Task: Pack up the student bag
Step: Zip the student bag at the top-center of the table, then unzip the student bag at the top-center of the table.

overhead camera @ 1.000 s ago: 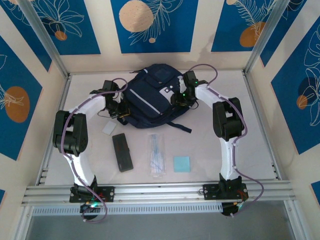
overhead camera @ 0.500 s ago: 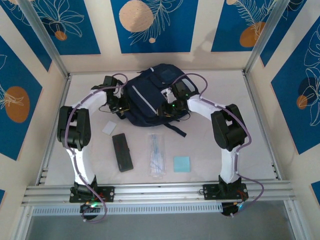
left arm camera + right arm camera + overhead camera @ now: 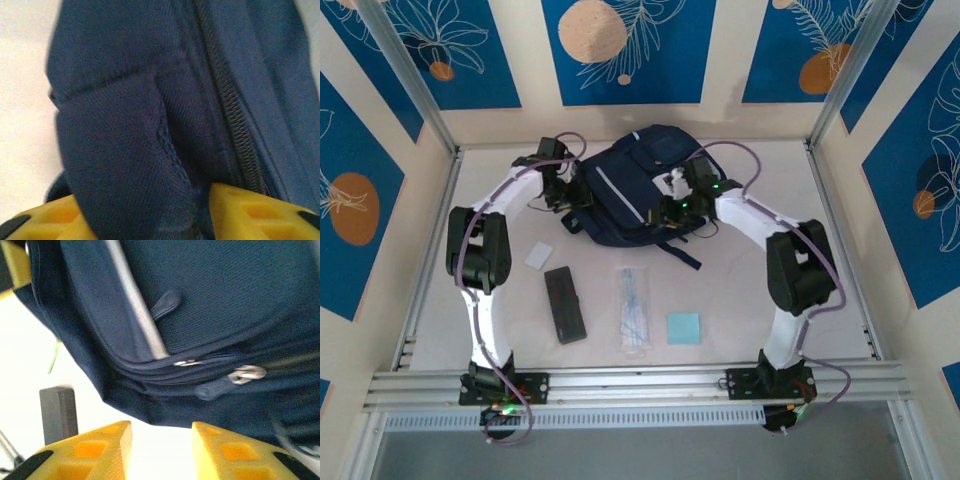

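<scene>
Farther up table (image 3: pixel 740 290), student bag (image 3: pixel 630 185) shifted; L gripper (image 3: pixel 150 217) letting go of it

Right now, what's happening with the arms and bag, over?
Left fingers releasing a fold of the student bag. Right fingers open, empty, by its zipper. Black case lies nearby, unpacked.

Walls (image 3: pixel 620 122): blue panels (image 3: pixel 660 50) with orange discs and white leaf outlines, cream strips (image 3: pixel 722 50) between. White table (image 3: pixel 750 280), evenly lit, bounded by aluminium posts (image 3: pixel 405 75) and a front rail (image 3: pixel 630 385).
</scene>
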Controlling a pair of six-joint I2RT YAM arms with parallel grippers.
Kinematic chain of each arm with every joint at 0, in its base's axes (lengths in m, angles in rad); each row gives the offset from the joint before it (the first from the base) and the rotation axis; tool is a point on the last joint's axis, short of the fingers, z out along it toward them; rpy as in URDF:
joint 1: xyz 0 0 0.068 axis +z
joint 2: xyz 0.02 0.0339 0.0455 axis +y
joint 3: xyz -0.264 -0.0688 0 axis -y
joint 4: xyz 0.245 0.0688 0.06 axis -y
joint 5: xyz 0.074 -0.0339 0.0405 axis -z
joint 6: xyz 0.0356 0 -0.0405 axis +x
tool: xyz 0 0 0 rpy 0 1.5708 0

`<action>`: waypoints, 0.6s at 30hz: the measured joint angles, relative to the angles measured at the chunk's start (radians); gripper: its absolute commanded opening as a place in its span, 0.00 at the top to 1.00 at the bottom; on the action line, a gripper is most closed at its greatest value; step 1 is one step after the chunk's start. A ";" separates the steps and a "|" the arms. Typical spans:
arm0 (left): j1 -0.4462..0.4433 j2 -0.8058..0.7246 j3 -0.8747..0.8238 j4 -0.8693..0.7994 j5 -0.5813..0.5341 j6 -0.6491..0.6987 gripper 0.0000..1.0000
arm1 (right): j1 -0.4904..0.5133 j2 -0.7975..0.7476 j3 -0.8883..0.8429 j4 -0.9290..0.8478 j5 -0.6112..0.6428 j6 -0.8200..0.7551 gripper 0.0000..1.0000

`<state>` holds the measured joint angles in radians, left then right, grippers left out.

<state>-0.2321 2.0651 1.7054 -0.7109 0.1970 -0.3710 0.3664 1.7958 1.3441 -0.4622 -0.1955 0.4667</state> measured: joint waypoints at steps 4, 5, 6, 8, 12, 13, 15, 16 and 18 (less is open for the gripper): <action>0.000 -0.033 0.006 -0.048 -0.095 0.014 0.30 | -0.101 -0.099 -0.046 -0.014 0.082 0.042 0.52; 0.000 -0.048 0.000 -0.060 -0.115 0.015 0.30 | -0.128 -0.111 -0.060 -0.017 0.093 0.053 0.51; 0.000 -0.069 -0.010 -0.070 -0.133 0.014 0.29 | -0.154 -0.116 -0.072 -0.018 0.103 0.066 0.50; 0.000 -0.126 -0.045 -0.081 -0.151 0.010 0.29 | -0.210 -0.116 -0.101 -0.015 0.115 0.092 0.48; -0.005 -0.267 -0.143 -0.071 -0.117 -0.041 0.29 | -0.306 -0.085 -0.143 -0.008 0.117 0.136 0.45; -0.009 -0.306 -0.175 -0.050 -0.087 -0.069 0.29 | -0.323 -0.070 -0.146 -0.001 0.116 0.145 0.44; -0.021 -0.359 -0.232 0.011 -0.029 -0.120 0.29 | -0.343 -0.039 -0.146 0.024 0.101 0.156 0.43; -0.034 -0.381 -0.267 0.057 0.006 -0.157 0.29 | -0.350 -0.017 -0.145 0.042 0.094 0.163 0.43; -0.070 -0.401 -0.324 0.145 0.069 -0.227 0.30 | -0.354 0.023 -0.137 0.060 0.086 0.174 0.43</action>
<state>-0.3019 1.6638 1.3811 -0.5663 0.2657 -0.5983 0.0128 1.8191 1.2068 -0.4023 -0.1097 0.6407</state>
